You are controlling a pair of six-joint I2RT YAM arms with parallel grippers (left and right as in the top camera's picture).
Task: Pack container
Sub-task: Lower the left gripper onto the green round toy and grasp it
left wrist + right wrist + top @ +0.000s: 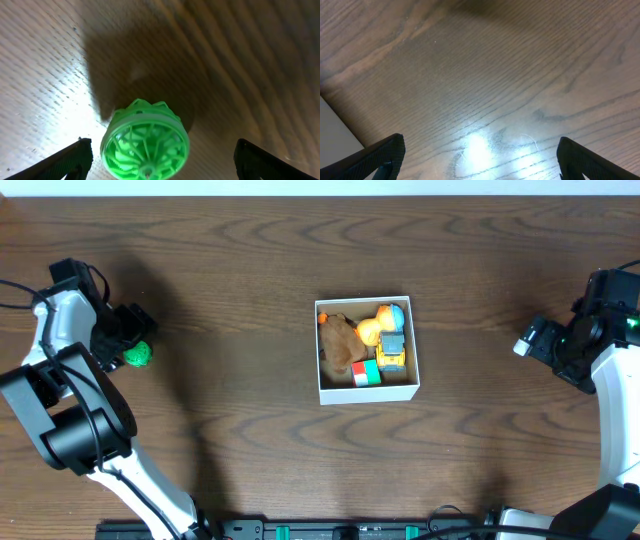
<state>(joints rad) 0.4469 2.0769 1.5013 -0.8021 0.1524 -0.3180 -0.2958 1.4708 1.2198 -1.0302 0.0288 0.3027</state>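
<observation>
Left wrist view: your left claw [162, 157] is standing wide open around the green toy [145, 147], not touching it. Your right claw [480, 157] is gaping, empty, over the counter [240, 300]. The container [368, 392] is sitting mid-counter, mouth facing up, square, without long axis.

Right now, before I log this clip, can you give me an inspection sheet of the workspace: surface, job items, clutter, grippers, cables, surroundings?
Surface: dark wood-grain table, with glare patches in both wrist views.
Job's things: container mid-table, lidless, holding a brown plush, orange toy, yellow truck and red-and-green block; green ribbed toy outside it, on the table at the left.
Clutter: nothing seen.
Grippers: left gripper open, fingers either side of the green ribbed toy, apart from it; right gripper open over bare wood.
Cables: black cable by the left arm.
Surroundings: black rail along the near edge.
</observation>
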